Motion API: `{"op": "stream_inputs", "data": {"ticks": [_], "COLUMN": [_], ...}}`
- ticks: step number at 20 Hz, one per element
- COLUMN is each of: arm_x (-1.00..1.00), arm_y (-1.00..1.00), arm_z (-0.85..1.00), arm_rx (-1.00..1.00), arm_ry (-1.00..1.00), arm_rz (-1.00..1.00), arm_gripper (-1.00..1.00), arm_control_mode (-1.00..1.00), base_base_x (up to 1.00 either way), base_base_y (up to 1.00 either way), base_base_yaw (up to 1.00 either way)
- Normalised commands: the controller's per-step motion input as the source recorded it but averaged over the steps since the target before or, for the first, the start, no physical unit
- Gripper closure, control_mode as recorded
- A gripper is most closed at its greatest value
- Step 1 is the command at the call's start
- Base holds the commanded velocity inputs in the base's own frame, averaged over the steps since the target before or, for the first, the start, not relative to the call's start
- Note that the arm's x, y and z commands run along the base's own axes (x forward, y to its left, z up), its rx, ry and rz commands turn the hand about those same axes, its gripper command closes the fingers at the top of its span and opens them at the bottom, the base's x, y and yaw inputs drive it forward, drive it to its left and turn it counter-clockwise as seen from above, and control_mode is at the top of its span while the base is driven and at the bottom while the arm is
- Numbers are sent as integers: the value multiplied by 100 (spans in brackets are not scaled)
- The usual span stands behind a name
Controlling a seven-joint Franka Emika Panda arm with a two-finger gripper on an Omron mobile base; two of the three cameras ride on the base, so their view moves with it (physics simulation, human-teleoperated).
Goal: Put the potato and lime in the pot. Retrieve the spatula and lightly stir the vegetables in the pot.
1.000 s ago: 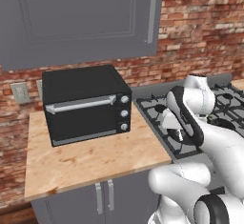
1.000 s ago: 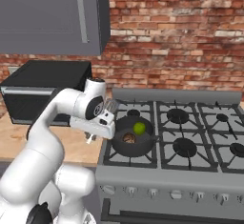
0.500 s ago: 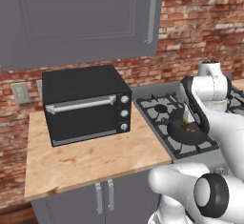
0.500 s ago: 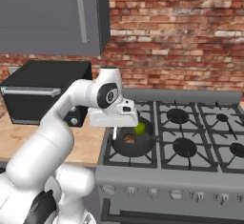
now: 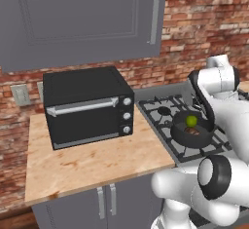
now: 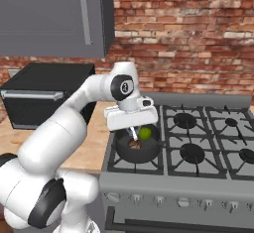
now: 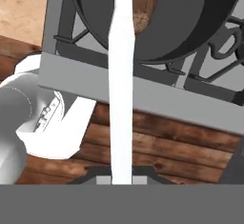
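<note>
The dark grey pot (image 6: pixel 125 152) sits on the stove's front left burner, also seen from the left base view as pot (image 5: pixel 180 136). Inside it lie the green lime (image 6: pixel 145 133) (image 5: pixel 192 121) and the brown potato (image 6: pixel 133 144) (image 5: pixel 195 132). My gripper (image 6: pixel 132 127) hangs right above the pot, shut on the spatula's pale handle (image 6: pixel 134 136), which slants down into the pot beside the potato. In the hand view the gripper (image 7: pixel 121 175) holds the spatula handle (image 7: pixel 121 75), which runs up over the pot (image 7: pixel 200 23) and potato (image 7: pixel 145 8). The spatula's head shows beside the gripper.
A black toaster oven (image 5: pixel 87 106) stands on the wooden counter (image 5: pixel 92 162) left of the stove (image 6: pixel 198 152). Grey wall cabinets (image 5: pixel 82 18) hang above, against a brick wall. Further burners lie to the pot's right and behind it.
My hand has swung rightward from the pot's left edge to directly over it, carrying the spatula. Lime and potato stay in the pot.
</note>
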Motion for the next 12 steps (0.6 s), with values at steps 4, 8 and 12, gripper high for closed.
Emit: {"op": "stream_inputs", "data": {"ticks": [4,8,12], "arm_x": [11,6,0], "arm_y": [-4,0,-2], "arm_z": [-29,10,13], "arm_rx": [-4,-10,-13], "arm_ry": [14,20,21], "arm_rz": [4,2,0], "arm_gripper": [100,100,100], "arm_control_mode": [-100,-100,-100], "base_base_x": [0,0,0], "base_base_y": [0,0,0], "base_base_yaw": [0,0,0]}}
